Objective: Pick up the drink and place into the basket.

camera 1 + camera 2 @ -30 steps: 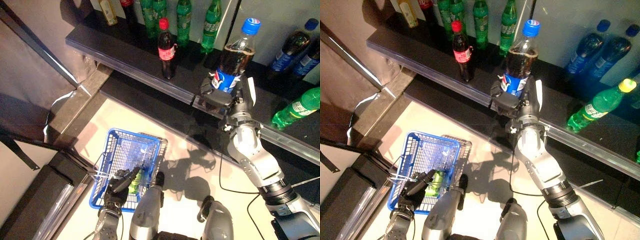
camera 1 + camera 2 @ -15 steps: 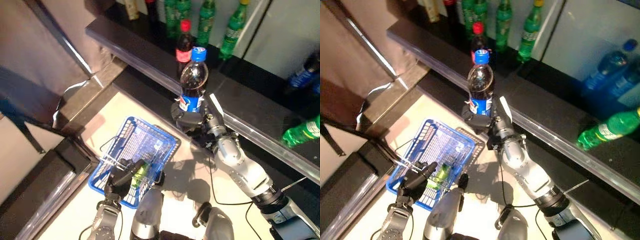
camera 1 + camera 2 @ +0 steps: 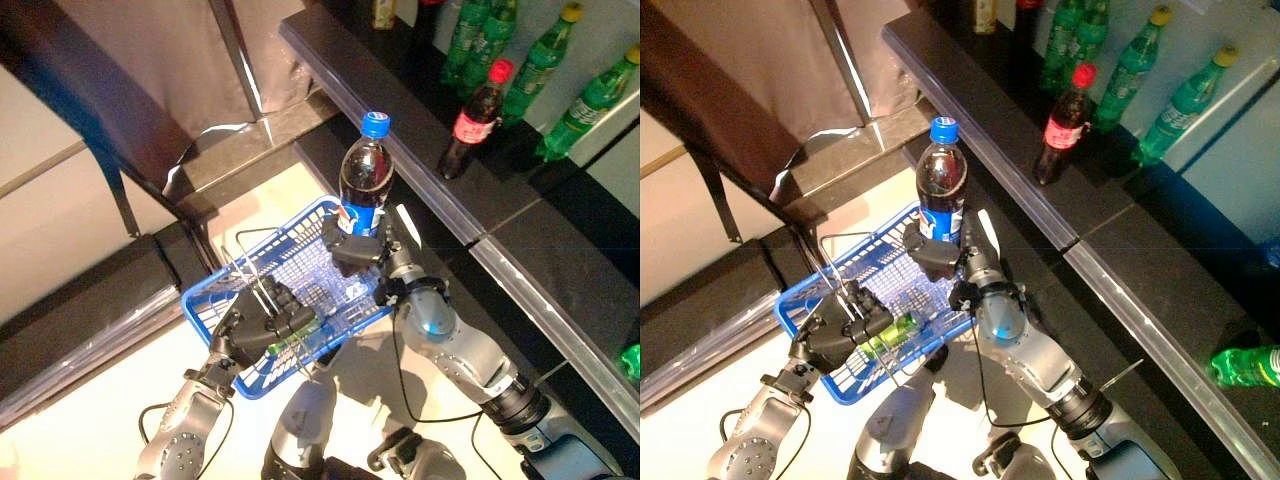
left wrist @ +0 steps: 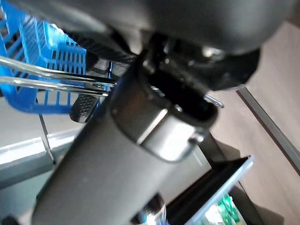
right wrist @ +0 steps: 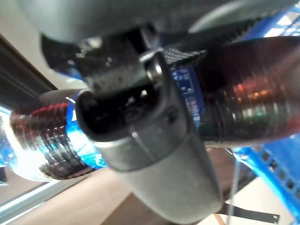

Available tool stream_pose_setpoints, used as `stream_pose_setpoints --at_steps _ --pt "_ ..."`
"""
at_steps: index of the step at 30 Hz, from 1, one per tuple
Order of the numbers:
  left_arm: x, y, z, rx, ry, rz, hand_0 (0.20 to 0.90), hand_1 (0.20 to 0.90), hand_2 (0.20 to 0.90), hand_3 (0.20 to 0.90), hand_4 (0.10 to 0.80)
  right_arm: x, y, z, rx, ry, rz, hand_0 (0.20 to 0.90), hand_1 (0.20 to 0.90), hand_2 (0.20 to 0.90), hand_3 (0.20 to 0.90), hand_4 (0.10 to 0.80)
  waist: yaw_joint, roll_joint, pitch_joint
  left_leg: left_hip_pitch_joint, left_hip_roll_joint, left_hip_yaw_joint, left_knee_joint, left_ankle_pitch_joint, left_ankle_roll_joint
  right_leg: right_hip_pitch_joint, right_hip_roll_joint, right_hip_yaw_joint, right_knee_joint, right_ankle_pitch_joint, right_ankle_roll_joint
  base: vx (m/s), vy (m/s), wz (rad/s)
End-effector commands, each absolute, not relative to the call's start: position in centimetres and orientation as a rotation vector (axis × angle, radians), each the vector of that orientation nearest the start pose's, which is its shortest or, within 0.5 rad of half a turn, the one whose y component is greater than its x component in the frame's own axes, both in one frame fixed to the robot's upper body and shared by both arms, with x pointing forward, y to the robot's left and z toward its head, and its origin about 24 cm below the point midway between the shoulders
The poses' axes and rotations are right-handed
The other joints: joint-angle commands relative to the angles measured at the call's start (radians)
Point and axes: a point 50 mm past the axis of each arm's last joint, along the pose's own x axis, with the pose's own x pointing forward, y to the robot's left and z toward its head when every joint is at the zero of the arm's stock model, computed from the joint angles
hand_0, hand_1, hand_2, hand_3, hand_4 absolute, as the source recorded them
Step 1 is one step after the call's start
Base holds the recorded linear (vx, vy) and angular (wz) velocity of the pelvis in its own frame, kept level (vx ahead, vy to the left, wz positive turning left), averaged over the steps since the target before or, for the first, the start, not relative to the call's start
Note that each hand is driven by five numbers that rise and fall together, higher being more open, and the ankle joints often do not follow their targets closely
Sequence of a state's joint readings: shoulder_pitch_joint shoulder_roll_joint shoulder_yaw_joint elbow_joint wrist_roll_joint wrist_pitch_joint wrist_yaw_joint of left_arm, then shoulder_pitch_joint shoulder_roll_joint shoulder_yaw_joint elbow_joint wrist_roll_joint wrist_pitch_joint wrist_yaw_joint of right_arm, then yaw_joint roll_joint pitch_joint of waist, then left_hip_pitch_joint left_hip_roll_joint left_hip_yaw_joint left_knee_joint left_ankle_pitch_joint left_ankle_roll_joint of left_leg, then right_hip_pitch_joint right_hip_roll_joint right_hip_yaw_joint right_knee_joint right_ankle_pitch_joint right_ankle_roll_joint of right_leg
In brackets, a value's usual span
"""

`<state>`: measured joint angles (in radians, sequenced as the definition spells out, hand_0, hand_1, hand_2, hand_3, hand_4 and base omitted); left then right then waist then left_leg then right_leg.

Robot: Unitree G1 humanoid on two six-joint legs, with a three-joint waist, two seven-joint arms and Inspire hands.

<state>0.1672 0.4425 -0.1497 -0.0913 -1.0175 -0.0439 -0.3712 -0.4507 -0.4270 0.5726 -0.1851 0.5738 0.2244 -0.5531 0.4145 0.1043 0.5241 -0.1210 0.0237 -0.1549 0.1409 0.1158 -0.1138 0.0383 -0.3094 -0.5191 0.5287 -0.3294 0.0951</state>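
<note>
Item 1: cola bottle (image 3: 364, 180), dark drink, blue cap, blue label band with red and white marks; print too small to read. Held upright by the right hand (image 3: 362, 252), whose fingers are wrapped round its lower body at the label. Position: raised above the far rim of the basket, not inside it.

Item 2: basket (image 3: 208, 300), blue plastic mesh with thin metal wire handles. The left hand (image 3: 262, 318) is curled round the handles at the near side, carrying it. Inside lies a small green bottle (image 3: 892, 333), on its side, partly hidden by the hand.

Item 3: shelf (image 3: 400, 110), dark, glossy, with a pale metal edge strip, running diagonally across the upper right. On it: one cola bottle with red cap and red label (image 3: 473, 118), standing upright; several green bottles (image 3: 536, 68) behind it, some with yellow caps; labels not legible. A further green bottle (image 3: 1247, 365) stands upright at the far right on the same shelf.

Surroundings: pale cream floor (image 3: 90, 410) below the basket; a dark low ledge (image 3: 80, 300) at the left; a brown panel (image 3: 150, 60) with a metal post at the upper left
</note>
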Motion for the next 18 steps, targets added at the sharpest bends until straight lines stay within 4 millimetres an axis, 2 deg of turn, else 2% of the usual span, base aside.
stream_pose_setpoints --at_steps 1,3,10,14,18 --pt "21.1 16.8 13.6 -0.561 -0.446 -0.778 0.300 0.300 0.300 0.200 0.100 27.8 -4.4 18.2 0.207 -0.347 0.273 0.300 0.300 0.300 0.200 0.100 0.002 -0.045 -0.212 -0.010 -0.039 -0.035 0.095 -0.054 0.027 0.061 0.084 -0.010 -0.188 0.168 -0.068 0.010 -0.068 0.12" --pt "20.9 16.3 14.5 -0.552 -0.470 -0.843 0.300 0.300 0.300 0.200 0.100 28.1 -3.7 17.1 0.236 -0.279 0.253 0.300 0.300 0.300 0.200 0.100 0.017 -0.055 -0.212 0.005 -0.043 -0.049 0.092 -0.080 0.022 0.075 0.091 0.001 -0.189 0.145 -0.060 0.047 -0.071 0.11" --pt "20.2 14.7 16.5 -0.543 -0.534 -1.046 0.300 0.300 0.300 0.200 0.100 28.6 -1.8 14.6 0.266 -0.159 0.255 0.300 0.300 0.300 0.200 0.100 0.048 -0.059 -0.208 -0.003 -0.053 -0.079 0.084 -0.079 0.024 0.085 0.104 -0.014 -0.208 0.154 -0.061 0.000 -0.045 0.07" --pt "19.8 13.4 17.2 -0.602 -0.521 -1.163 0.300 0.300 0.300 0.200 0.100 28.4 -0.1 13.0 0.236 -0.092 0.278 0.300 0.300 0.300 0.200 0.100 0.062 -0.064 -0.207 -0.006 -0.059 -0.096 0.082 -0.076 0.024 0.091 0.110 -0.018 -0.215 0.159 -0.058 0.009 -0.030 0.06" --pt "19.6 12.6 17.2 -0.596 -0.514 -1.216 0.300 0.300 0.300 0.200 0.100 28.5 0.8 12.4 0.214 -0.069 0.281 0.300 0.300 0.300 0.200 0.100 0.071 -0.069 -0.208 -0.008 -0.062 -0.104 0.084 -0.077 0.025 0.097 0.114 -0.019 -0.221 0.162 -0.058 0.015 -0.015 0.10"
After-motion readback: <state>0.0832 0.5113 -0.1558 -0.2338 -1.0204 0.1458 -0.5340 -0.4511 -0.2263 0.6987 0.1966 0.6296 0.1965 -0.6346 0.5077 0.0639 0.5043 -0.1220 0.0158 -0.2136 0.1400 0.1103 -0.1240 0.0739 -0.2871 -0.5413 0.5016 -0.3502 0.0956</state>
